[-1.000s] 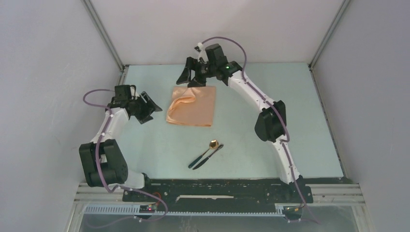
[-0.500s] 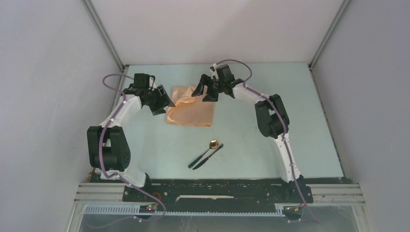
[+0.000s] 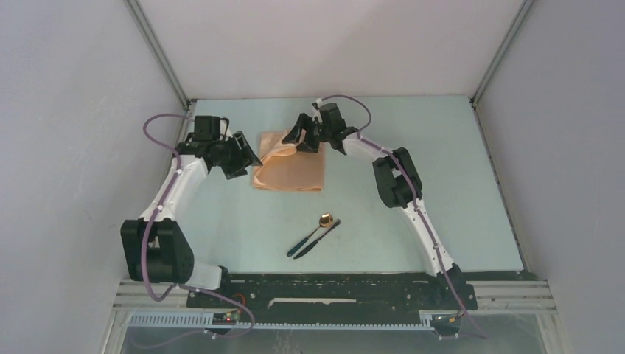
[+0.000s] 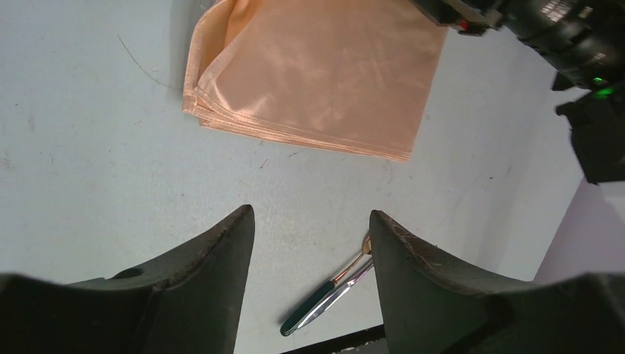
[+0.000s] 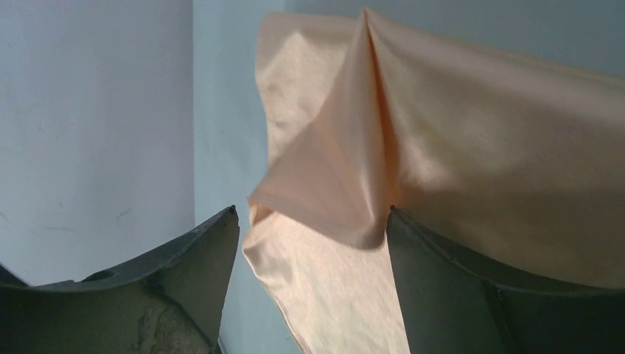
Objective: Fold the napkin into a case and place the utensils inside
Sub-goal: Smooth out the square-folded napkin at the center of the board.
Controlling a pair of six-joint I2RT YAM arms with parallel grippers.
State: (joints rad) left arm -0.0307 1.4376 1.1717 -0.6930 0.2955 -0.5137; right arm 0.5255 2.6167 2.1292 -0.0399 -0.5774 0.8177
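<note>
1. Two claws stood wide. The left gripper (image 4: pixel 311 214) was empty, just beside the left edge of the folded peach-tan cloth napkin (image 3: pixel 293 172). The right gripper (image 5: pixel 311 210) straddled a raised ridge at the napkin's far edge, not pinched.
2. The gold-bowled dark-handled spoon (image 3: pixel 325 220) and slim dark knife (image 3: pixel 318 239) lay side by side on the pale green table (image 3: pixel 442 184), well apart from the napkin.
3. Risk: closing on several layers could drag the whole stack, and the thin cloth could slip free.

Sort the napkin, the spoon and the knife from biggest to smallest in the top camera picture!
1. folded peach-tan cloth napkin: by far the biggest.
2 and 3, tied. gold-bowled spoon with a dark handle and slim dark knife: they lie side by side and look about the same length, so I can't rank them.
</note>
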